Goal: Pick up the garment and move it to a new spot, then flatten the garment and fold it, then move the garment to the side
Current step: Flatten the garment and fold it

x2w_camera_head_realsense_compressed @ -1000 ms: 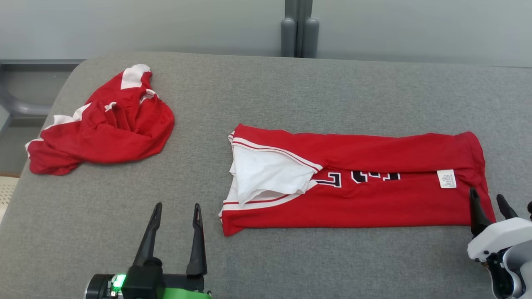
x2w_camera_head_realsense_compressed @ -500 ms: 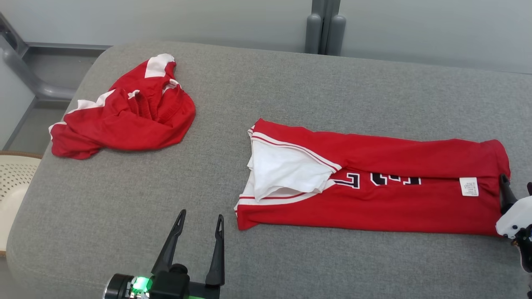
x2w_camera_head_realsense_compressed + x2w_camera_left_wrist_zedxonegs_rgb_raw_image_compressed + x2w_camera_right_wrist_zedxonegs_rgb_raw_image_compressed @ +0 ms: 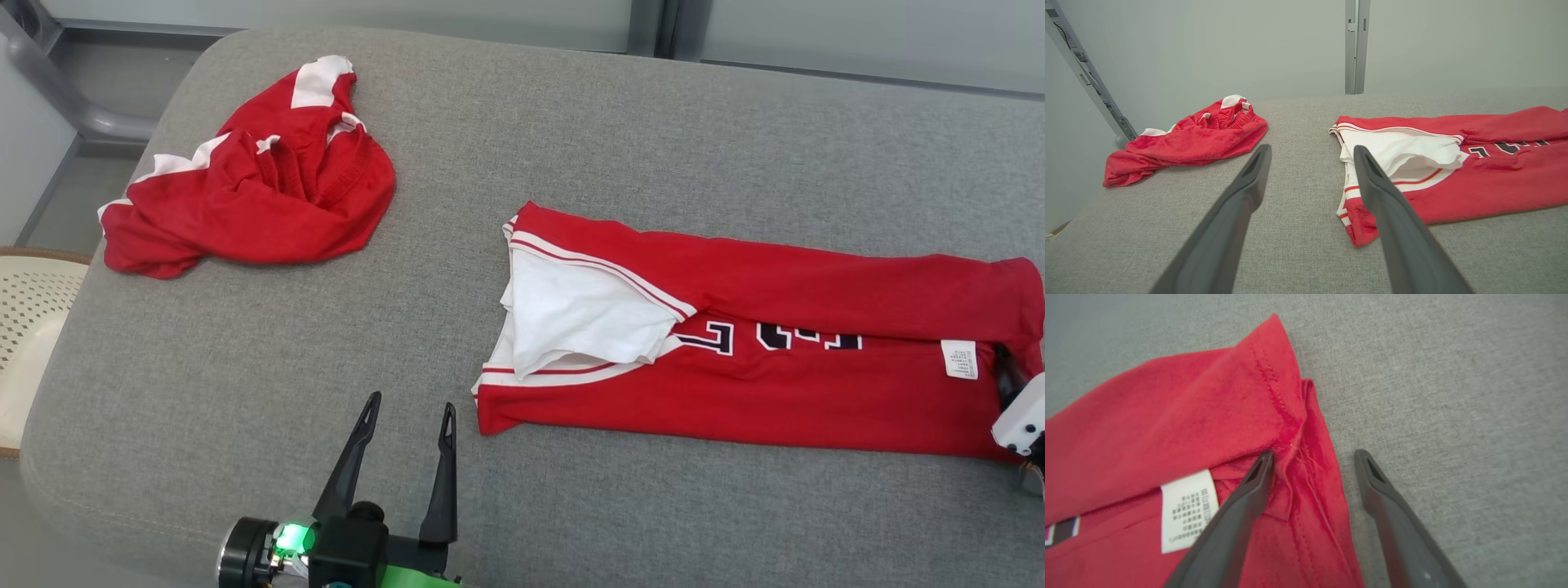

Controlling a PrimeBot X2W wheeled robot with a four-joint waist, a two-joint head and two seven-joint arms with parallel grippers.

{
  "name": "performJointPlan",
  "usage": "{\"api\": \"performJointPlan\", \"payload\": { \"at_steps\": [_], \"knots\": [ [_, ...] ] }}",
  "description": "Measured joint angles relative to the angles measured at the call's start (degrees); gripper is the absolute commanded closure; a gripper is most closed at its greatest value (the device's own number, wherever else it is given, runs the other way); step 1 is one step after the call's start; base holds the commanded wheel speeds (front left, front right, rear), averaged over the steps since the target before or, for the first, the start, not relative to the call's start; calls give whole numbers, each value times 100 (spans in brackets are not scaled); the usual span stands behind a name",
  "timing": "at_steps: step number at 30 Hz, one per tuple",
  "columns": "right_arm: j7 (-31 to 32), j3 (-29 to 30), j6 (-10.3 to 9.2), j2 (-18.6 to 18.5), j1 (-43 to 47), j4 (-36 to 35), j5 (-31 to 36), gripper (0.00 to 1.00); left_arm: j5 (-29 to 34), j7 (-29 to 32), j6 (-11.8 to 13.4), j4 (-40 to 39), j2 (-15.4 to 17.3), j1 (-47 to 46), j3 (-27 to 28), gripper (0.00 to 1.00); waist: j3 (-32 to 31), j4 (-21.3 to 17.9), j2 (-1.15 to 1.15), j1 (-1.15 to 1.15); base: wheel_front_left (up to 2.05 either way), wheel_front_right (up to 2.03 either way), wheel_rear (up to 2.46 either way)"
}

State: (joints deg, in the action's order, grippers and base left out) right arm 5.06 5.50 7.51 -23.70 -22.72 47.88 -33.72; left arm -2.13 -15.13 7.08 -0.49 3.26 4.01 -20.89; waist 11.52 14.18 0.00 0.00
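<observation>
The garment (image 3: 775, 327) is a red jersey with white trim and dark lettering, lying folded into a long band on the grey padded table (image 3: 571, 122). White lining shows at its left end (image 3: 1400, 151). My left gripper (image 3: 411, 402) is open, low over the table just left of the garment's near left corner, with nothing between its fingers (image 3: 1311, 150). My right gripper (image 3: 1012, 374) is open at the garment's right end (image 3: 1167, 416). It straddles the hem (image 3: 1314, 454): one finger rests over the red cloth beside the white label (image 3: 1186, 510), the other over bare table.
A second red and white garment (image 3: 253, 196) lies crumpled at the table's far left (image 3: 1188, 139). A cream perforated basket (image 3: 24, 327) stands off the table's left edge. A grey metal frame (image 3: 65, 90) runs behind the far left corner.
The head camera has swung, so the whole picture has shifted right and up. My right gripper has moved a little up along the garment's right hem, towards the label. Both grippers stay open.
</observation>
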Motion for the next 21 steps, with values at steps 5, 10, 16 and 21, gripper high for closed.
{"api": "performJointPlan", "payload": {
  "at_steps": [5, 10, 16, 21],
  "knots": [
    [397, -224, -7, -23, 23, -119, -253, 84, 0, 0, 33, 18, -8, -31, -19, 0, 7, -35, 0, 0, 0, 0, 0],
    [409, -355, 11, -89, 102, -327, -393, 100, -1, 0, 48, -15, -15, -42, -12, 0, 11, -124, 0, 0, 0, 0, 0],
    [336, -336, 12, -426, 97, -501, -337, 100, 26, 0, 46, -68, -20, -64, 25, 0, 93, -287, 0, 0, 0, 0, 0],
    [421, -203, 10, -975, 38, -672, -265, 100, 129, 0, -10, -83, 9, -164, 30, 0, 224, -446, 0, 0, 0, 0, 0]
  ]
}}
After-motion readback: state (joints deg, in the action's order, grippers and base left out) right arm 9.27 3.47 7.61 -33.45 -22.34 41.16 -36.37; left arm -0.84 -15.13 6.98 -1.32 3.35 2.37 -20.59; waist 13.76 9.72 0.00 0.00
